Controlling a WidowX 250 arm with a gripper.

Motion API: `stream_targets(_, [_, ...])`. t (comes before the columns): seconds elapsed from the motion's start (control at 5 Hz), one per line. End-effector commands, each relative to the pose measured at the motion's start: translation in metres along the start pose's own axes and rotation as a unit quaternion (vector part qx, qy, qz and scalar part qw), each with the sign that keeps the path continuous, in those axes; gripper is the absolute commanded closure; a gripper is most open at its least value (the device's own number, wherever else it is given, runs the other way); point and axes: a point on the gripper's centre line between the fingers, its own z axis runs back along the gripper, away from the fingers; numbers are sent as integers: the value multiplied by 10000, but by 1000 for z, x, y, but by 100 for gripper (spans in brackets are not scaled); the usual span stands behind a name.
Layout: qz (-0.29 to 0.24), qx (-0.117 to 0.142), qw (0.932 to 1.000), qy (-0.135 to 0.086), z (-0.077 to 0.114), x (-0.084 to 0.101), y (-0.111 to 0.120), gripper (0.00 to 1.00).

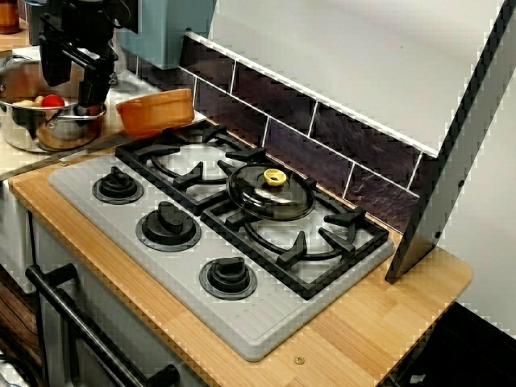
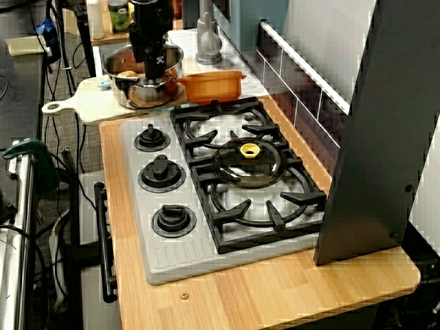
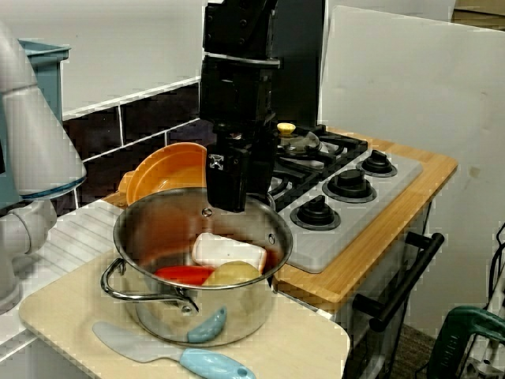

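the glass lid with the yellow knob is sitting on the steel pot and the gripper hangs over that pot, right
No: the glass lid lies on the stove grate, not on the steel pot, as the view across the stove shows. The gripper does hang over that pot.

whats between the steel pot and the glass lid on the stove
An unoccupied burner grate fills the stretch from steel pot to glass lid; the orange bowl sits off that line, beside the pot. Clearest in the view across the stove.
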Motion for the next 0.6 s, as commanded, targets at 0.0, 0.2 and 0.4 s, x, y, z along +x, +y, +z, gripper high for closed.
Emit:
stream_targets(0.0, [-180,-151,9994,-235,29,-4,1,0])
stream_targets(0.2, [-300,-261,9987,-307,40,0,-9,0])
stream_targets(0.4, [-393,-339,9980,-355,48,3,-18,0])
